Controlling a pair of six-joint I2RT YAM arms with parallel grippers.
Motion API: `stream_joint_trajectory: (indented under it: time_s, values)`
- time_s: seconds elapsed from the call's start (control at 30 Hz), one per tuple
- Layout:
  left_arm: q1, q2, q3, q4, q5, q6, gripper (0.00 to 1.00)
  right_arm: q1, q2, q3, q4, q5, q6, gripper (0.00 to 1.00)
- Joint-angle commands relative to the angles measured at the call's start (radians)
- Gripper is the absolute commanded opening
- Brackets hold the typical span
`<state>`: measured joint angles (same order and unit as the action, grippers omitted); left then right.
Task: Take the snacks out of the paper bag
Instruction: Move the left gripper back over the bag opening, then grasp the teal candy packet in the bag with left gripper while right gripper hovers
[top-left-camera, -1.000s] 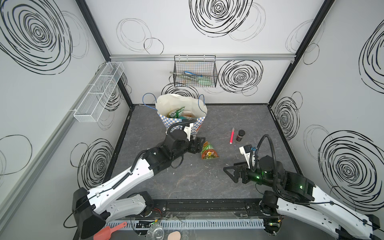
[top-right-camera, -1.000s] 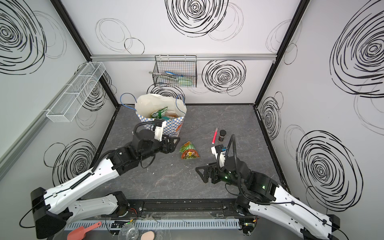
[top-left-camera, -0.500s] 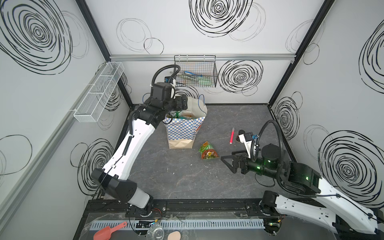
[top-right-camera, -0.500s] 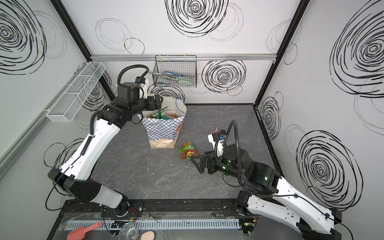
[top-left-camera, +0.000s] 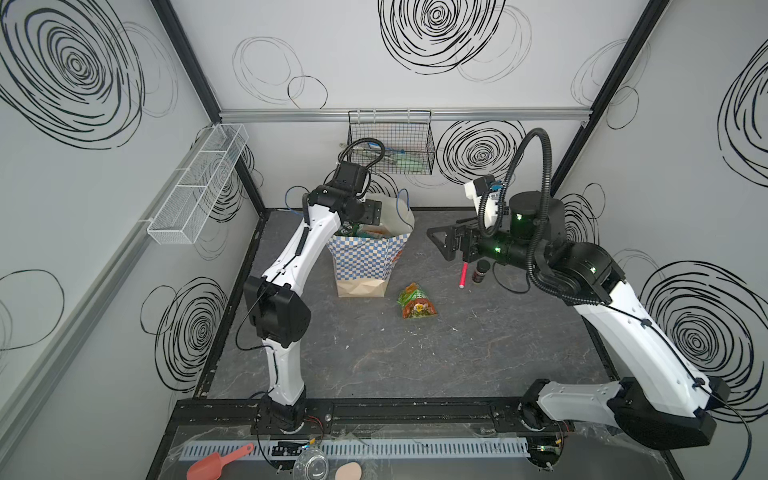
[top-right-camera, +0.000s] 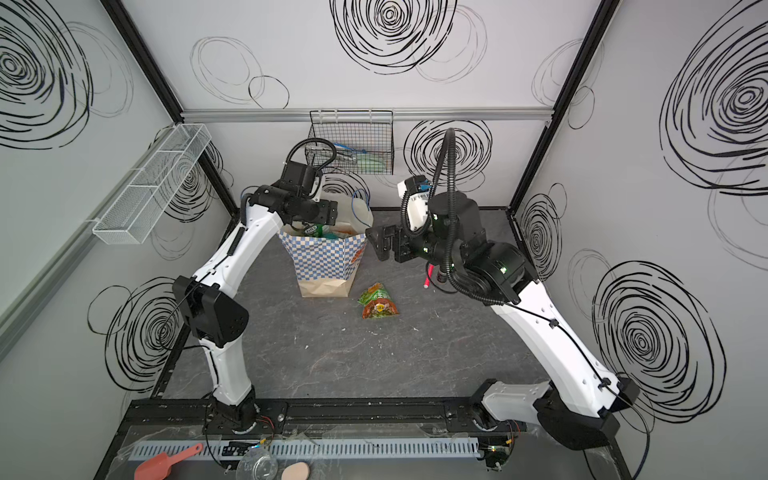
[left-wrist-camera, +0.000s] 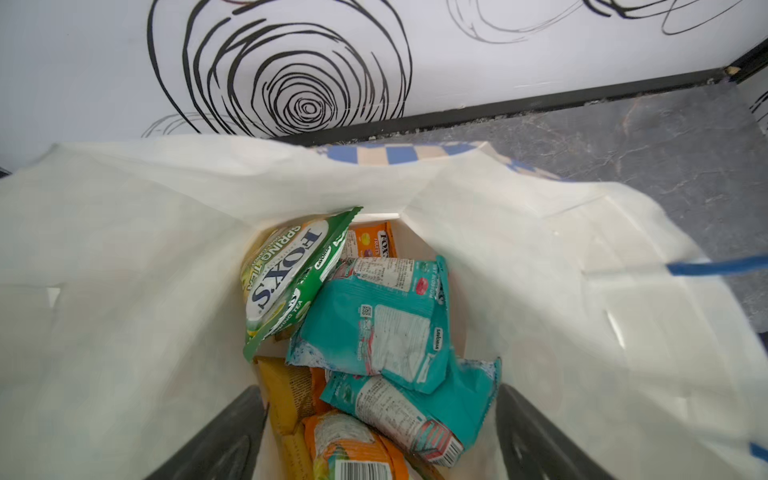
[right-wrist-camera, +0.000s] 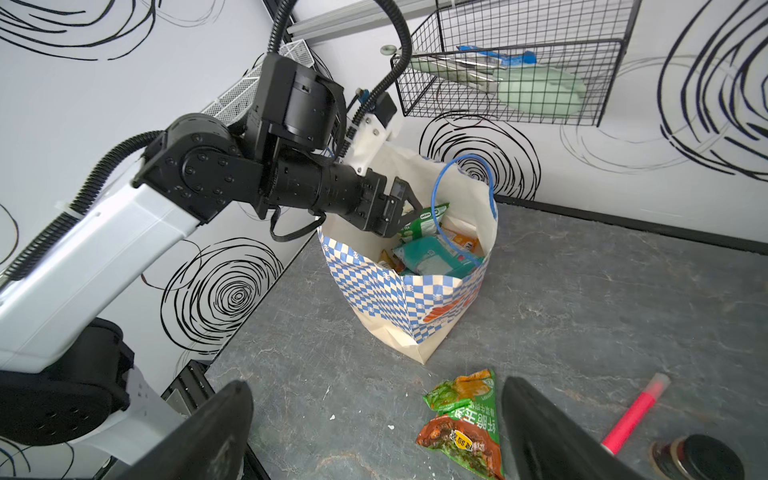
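At far left-ctr of the table (top-left-camera: 415, 357), the paper bag (top-left-camera: 365, 259) stands upright w/ its mouth open. One multicoloured pkt (top-left-camera: 417, 301) lies flat on the table, just near-right of the bag base. The other snacks are inside the bag: green pkt (left-wrist-camera: 291, 282) on top, teal pkt (left-wrist-camera: 374, 328) beside it, second teal pkt (left-wrist-camera: 415, 411), orange pkt (left-wrist-camera: 353, 449) and mustard pkt (left-wrist-camera: 286, 390) lower in the pile.

Step in hand (judged, one pkt out): next extraction, approach phase.
- left gripper (right-wrist-camera: 409, 210) sits at the bag mouth, angled down and in. Jaws are spread wide w/ nothing between them. No contact w/ any pkt is evident.
- right gripper (top-left-camera: 436, 245) hangs raised to the right of the bag, apart from it. Jaws are spread and empty. Red marker (top-left-camera: 462, 276) and dark jar (top-left-camera: 481, 271) lie beneath it; neither is a task item.

Next move, reqs:
1. Lower the left gripper onto a top pkt; green or teal looks most accessible.
2. Close on a single pkt edge and avoid the bag wall and the blue cord handle (right-wrist-camera: 440, 195).
3. Lift straight up. The bag is light paper and may tip or drag, so the right gripper may need to steady it.
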<state>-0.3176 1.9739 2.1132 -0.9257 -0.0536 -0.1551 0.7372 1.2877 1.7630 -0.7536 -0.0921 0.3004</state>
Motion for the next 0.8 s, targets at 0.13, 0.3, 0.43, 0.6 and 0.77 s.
stream_joint_trajectory:
  time_s: [0.13, 0.3, 0.43, 0.6, 0.77]
  values:
    - [0.035, 0.148, 0.097, -0.039, 0.096, 0.033, 0.89, -0.027, 0.068, 0.089, -0.044, -0.135, -0.072, 0.97]
    - [0.046, 0.224, 0.107, -0.054, 0.088, 0.039, 0.89, -0.027, 0.133, 0.157, -0.090, -0.185, -0.076, 0.97]
    - [0.052, 0.246, 0.080, -0.041, 0.084, 0.045, 0.90, -0.026, 0.145, 0.156, -0.090, -0.205, -0.076, 0.97]
    - [0.064, 0.295, 0.056, -0.075, 0.050, 0.071, 0.90, -0.024, 0.124, 0.105, -0.067, -0.209, -0.066, 0.97]
    - [0.072, 0.311, -0.033, -0.048, 0.032, 0.084, 0.90, -0.023, 0.086, 0.032, -0.026, -0.209, -0.051, 0.97]
